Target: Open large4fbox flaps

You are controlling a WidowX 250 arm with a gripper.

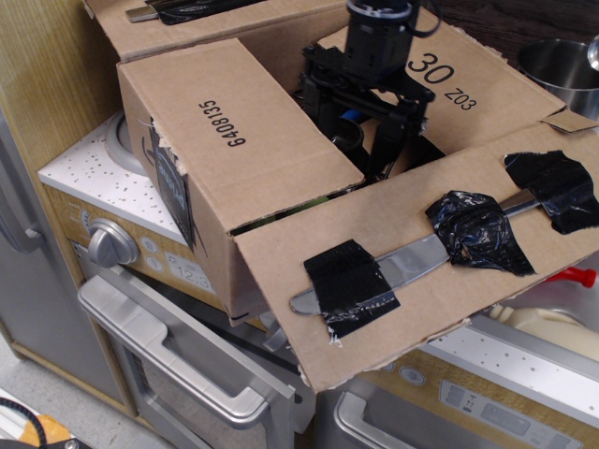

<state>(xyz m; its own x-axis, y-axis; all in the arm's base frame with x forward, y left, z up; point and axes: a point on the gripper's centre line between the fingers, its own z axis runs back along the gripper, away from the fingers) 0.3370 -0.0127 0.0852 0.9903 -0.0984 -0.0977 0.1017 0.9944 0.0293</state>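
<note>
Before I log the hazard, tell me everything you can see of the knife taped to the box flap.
The knife is silver, with a long flat blade that looks like metal. It lies flat on the front flap, which hangs outward, tip toward lower left. Three crumpled black tape patches hold it down, covering parts of the blade and its right end. The gripper is apart from it.

We see a brown box (201,201) with black numbers, black tape (348,284) over a silver knife (412,262) at lower right, and a black gripper (353,131) at upper centre.
</note>
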